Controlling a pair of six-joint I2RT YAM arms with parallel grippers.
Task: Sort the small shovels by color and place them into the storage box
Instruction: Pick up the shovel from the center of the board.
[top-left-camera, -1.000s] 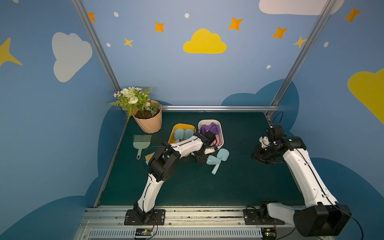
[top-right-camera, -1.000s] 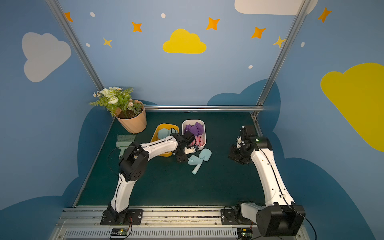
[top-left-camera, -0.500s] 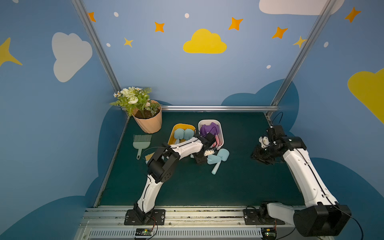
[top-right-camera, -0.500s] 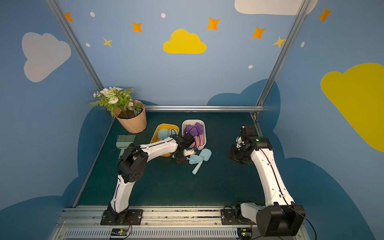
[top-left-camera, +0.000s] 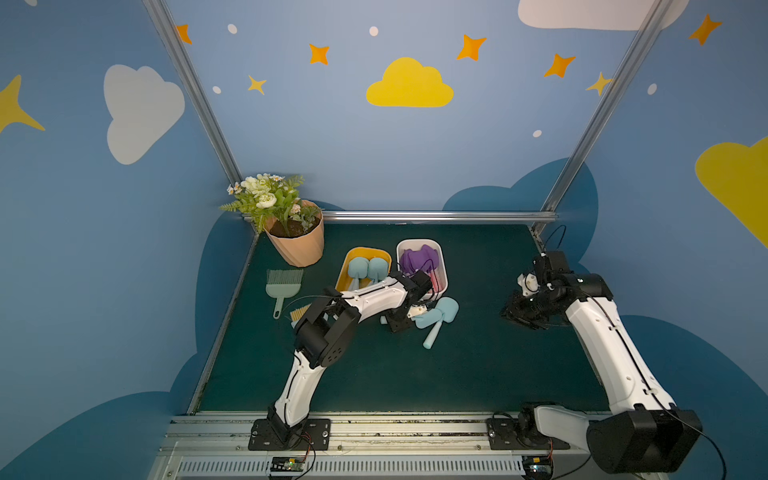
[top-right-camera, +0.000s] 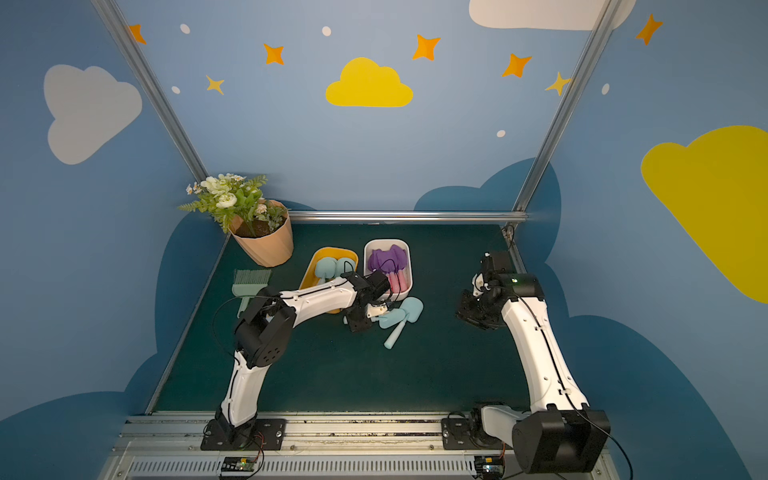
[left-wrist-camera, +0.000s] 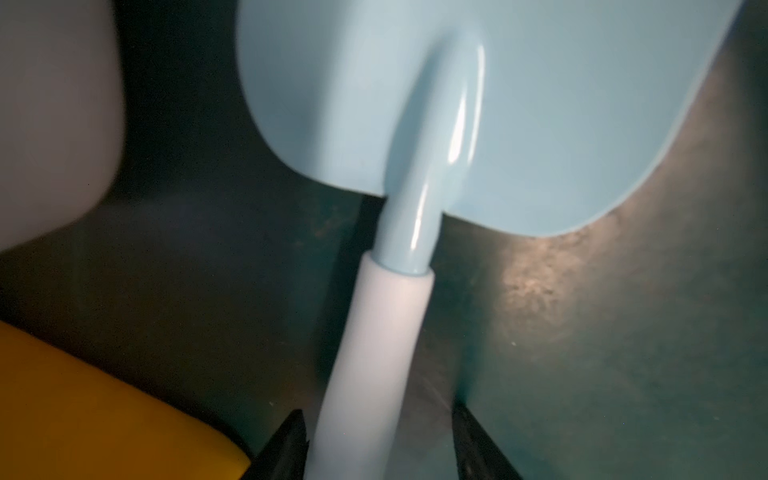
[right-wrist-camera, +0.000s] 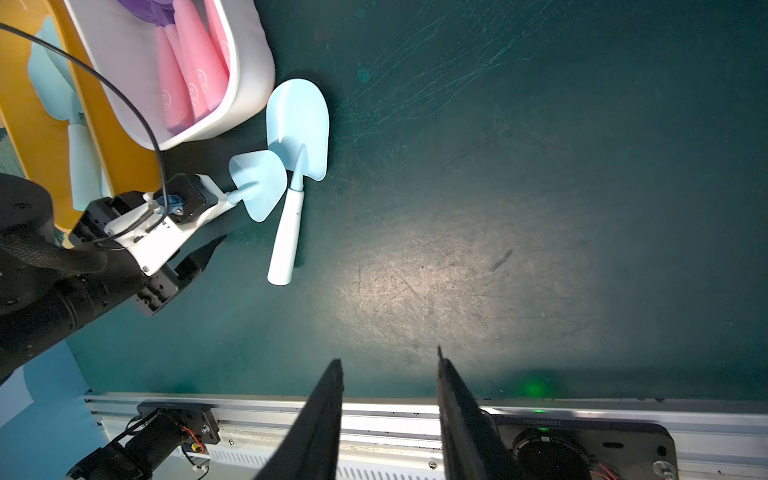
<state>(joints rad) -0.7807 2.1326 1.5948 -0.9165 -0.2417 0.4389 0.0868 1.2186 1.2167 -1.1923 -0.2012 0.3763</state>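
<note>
Btwn L gripper (left-wrist-camera: 376, 411) jaws: blue shovel (left-wrist-camera: 411, 232) handle, unclamped.

I'm driving a purpose-built robot test cell dressed like a nursery: aluminium posts (top-left-camera: 199, 104) frame blue panel walls (top-left-camera: 332, 145) painted with a yellow cloud (top-left-camera: 409, 85) and orange stars (top-left-camera: 319, 54). The floor is a scuffed dark green mat (top-left-camera: 415, 374). Along its near edge runs a metal rail (top-left-camera: 415, 432) with my arms' base plates (top-left-camera: 289, 434) bolted on, and a potted plant (top-left-camera: 297, 245) stands in the far corner.
</note>
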